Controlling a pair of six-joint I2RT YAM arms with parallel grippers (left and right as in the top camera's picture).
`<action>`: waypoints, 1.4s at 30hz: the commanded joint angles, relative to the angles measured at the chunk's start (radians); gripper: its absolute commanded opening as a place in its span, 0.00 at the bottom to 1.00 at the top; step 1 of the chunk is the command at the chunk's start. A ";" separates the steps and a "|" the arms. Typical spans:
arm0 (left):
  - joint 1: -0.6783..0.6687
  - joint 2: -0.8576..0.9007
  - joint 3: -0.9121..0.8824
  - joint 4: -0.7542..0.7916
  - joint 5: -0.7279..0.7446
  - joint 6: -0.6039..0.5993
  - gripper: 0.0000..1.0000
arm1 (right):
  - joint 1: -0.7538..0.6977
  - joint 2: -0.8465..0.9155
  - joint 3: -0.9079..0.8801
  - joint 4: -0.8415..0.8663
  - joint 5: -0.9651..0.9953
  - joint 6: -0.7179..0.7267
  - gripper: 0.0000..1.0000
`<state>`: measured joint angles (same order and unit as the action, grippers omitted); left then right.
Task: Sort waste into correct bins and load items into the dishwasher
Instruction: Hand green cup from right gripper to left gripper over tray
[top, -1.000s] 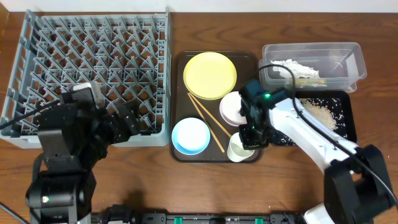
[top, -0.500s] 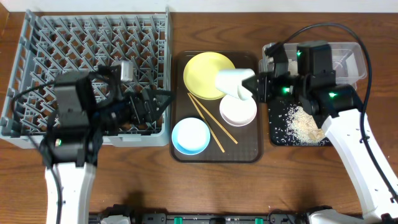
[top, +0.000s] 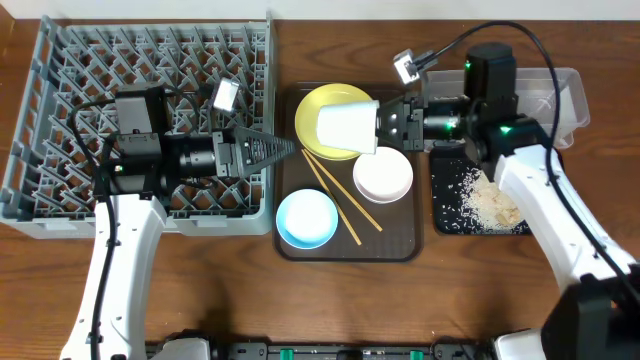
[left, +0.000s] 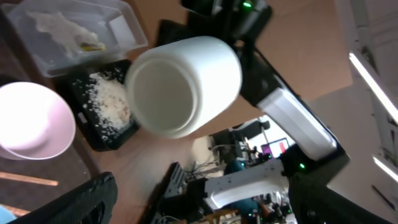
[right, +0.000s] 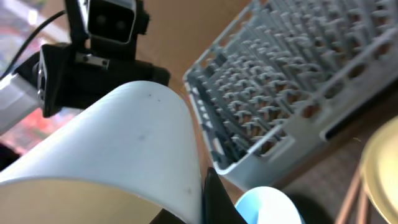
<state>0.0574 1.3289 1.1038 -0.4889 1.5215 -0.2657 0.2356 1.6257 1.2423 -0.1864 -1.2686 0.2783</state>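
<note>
Your right gripper (top: 385, 125) grips the cup (top: 347, 127) sideways above the plate (top: 310, 112). Your left gripper (top: 290, 151), jaws spread, sits near its base.

The overhead camera looks straight down on the whole bench (top: 450, 290). The left wrist view faces the white cup (left: 183, 84) base-on, close ahead of its jaws. The right wrist view peers past that cup, held very near, toward the dish rack (right: 292, 81).

yellow plate (top: 335, 93): overhead, middle hidden under white cup (top: 347, 126)
black tray (top: 445, 222): right side covered by right arm (top: 538, 197)
light blue bowl (right: 264, 206): cut by bottom edge
left fingers (left: 74, 202): blurred, cropped at bottom corners
</note>
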 joint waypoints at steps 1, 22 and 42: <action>0.002 -0.003 0.011 0.005 0.051 0.006 0.89 | 0.039 0.031 0.007 0.043 -0.109 0.030 0.01; 0.002 -0.003 0.010 0.005 0.049 0.010 0.89 | 0.186 0.096 0.007 0.330 -0.052 0.178 0.01; -0.064 -0.003 0.010 0.005 0.046 0.055 0.83 | 0.231 0.192 0.007 0.546 -0.052 0.338 0.01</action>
<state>0.0296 1.3296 1.1038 -0.4892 1.4929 -0.2455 0.4511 1.7897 1.2419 0.3618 -1.3666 0.5957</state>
